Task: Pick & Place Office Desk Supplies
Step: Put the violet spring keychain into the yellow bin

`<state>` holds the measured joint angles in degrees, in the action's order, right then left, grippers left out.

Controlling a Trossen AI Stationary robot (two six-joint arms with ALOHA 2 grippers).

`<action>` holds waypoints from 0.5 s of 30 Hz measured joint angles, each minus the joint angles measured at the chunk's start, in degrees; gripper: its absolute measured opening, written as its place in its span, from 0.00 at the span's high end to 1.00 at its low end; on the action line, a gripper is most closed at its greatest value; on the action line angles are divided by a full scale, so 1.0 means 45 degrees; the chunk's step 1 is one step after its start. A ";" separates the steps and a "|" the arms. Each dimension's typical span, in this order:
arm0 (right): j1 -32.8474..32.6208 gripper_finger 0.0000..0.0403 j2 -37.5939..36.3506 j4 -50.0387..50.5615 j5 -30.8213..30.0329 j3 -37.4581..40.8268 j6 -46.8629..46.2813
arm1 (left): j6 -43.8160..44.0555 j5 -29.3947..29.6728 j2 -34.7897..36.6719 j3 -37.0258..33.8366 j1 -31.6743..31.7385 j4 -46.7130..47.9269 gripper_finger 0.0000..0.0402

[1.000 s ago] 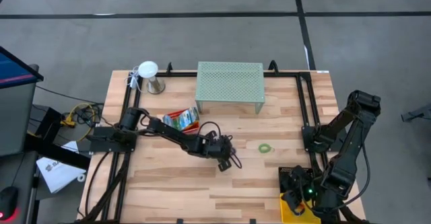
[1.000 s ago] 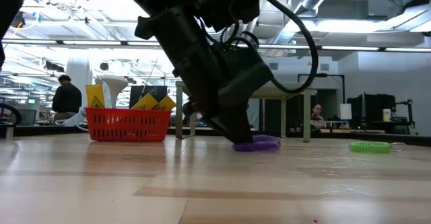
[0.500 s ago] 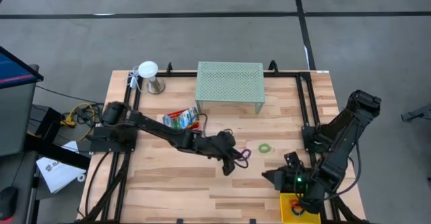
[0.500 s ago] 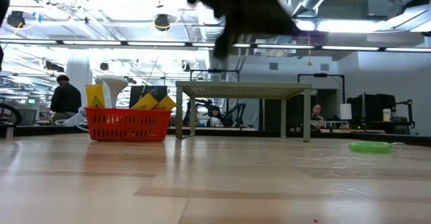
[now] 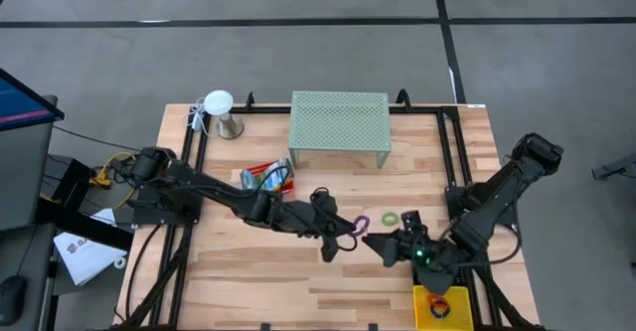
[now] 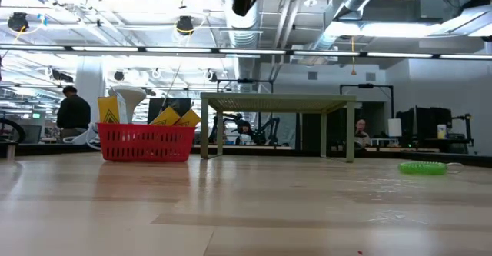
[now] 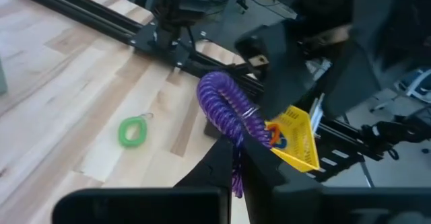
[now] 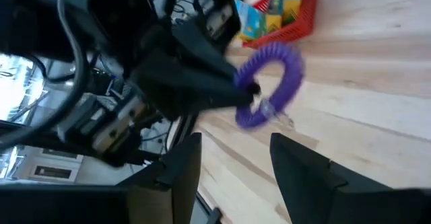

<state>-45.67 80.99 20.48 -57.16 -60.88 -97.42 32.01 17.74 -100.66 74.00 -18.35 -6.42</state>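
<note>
A purple coiled elastic loop (image 5: 360, 223) is in the air over the table's middle, in my left gripper (image 5: 348, 234), which is shut on it. My right gripper (image 5: 378, 248) is open and faces the loop (image 8: 269, 93) from the table's right; its fingers (image 8: 182, 173) stand short of the loop and touch nothing. A green coiled loop (image 5: 393, 218) lies flat on the table just beyond them. It also shows in the left wrist view (image 7: 135, 131) and the low view (image 6: 423, 167). Crayon boxes and a card pack stand in the red tray (image 5: 266, 177). My left gripper pinches the purple loop between its two fingers at one side of the ring (image 8: 250, 88). The fingers come at it roughly level from the table's left. The loop is lifted clear of the table and stands out past the fingertips (image 7: 237, 138).
The mint-green mesh shelf (image 5: 339, 122) stands at the far edge. A yellow tray (image 5: 442, 306) sits at the near right corner, with small coloured things inside. A white lamp-like object (image 5: 221, 110) stands far left. Black frame rails run along both table sides.
My left gripper has lifted the purple loop off the table and carried it up and toward the table's right. My right arm has swung from over the yellow tray toward the table's middle, ending face to face with the left gripper.
</note>
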 joint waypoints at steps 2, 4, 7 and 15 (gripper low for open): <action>0.0200 0.56 0.0000 -0.0108 0.0173 0.0000 0.0249 | 0.0015 0.0049 0.0000 0.0000 -0.0107 -0.0003 0.99; 0.0353 0.55 0.0000 -0.0060 0.0434 0.0000 0.0316 | 0.0027 0.0226 0.0000 0.0000 -0.0211 -0.0002 0.99; 0.0454 0.54 0.0000 -0.0009 0.0669 0.0000 0.0338 | 0.0057 0.0451 0.0000 0.0000 -0.0309 -0.0071 0.99; 0.0548 0.51 0.0000 0.0115 0.0738 0.0000 0.0457 | 0.0097 0.0709 0.0000 0.0000 -0.0495 -0.1005 0.99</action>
<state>-43.20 80.99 20.99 -53.84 -60.88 -95.36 32.45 20.93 -100.66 74.00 -20.58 -10.94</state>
